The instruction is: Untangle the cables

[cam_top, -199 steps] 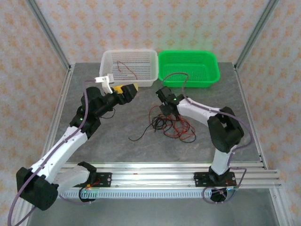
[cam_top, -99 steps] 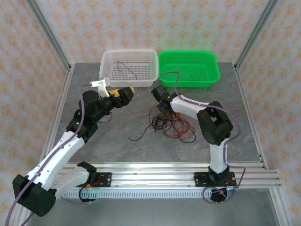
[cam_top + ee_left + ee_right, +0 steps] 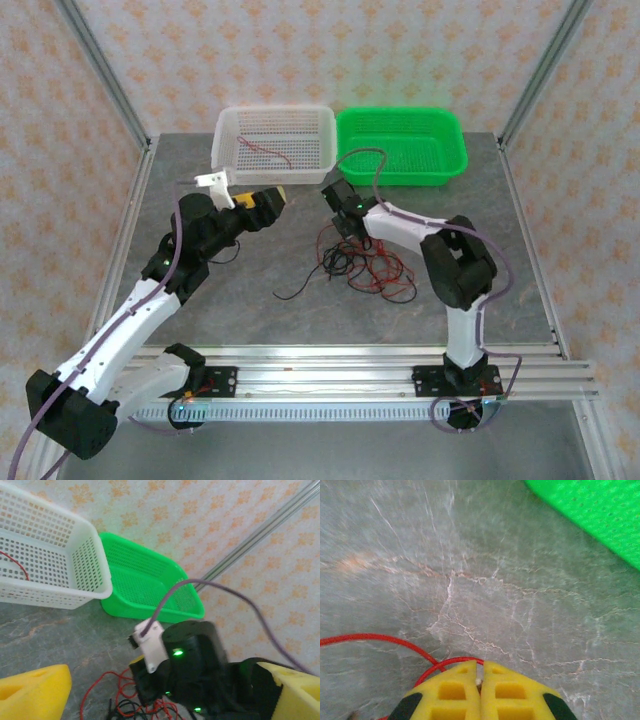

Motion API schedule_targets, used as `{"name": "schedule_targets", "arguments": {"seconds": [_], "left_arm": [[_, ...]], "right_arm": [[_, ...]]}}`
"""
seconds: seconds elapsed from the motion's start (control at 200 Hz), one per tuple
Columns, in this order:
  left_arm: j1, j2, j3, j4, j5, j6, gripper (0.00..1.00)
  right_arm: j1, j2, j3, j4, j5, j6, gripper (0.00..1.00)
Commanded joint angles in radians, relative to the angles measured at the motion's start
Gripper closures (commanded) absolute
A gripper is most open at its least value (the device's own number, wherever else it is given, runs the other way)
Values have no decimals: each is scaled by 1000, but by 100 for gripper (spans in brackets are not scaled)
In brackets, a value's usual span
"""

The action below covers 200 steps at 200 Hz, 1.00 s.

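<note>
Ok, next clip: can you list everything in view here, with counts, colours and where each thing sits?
Cable tangle: one heap of several thin cables, red and black, table centre.
Single cable: one, red, inside the white basket.
White basket: one, white, far edge of the table.
Green basket: one, green, touching the white basket's right side.
Table: one, grey stone pattern.
Rail: one, aluminium, near edge.
Arms: two, white and black, left and right.
Left tool: one, yellow fingers, open, just in front of the white basket.
Right tool: one, yellow fingers, shut on a red strand at the tangle's far edge.
</note>
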Motion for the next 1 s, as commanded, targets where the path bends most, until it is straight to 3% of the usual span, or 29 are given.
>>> {"name": "schedule_targets", "arguments": {"seconds": [0.0,0.16,0.35,0.756,0.996], "left_arm": [[-29,-4,-12,-18,-47,36,9],[-85,25,-23,10,-78,55,11],[-154,87,-25,33,-114,80,12],[-306,186,-8,55,-218,133,13],[-405,303,87,28,-345,202,13]], "right_arm": [[9,-212,-10,61,-32,86,100],[9,-400,-33,85,-108,194,100],[7,-512,12,95,-215,299,100],[7,-487,280,25,-276,387,100],[7,-471,402,-25,-310,404,100]]}}
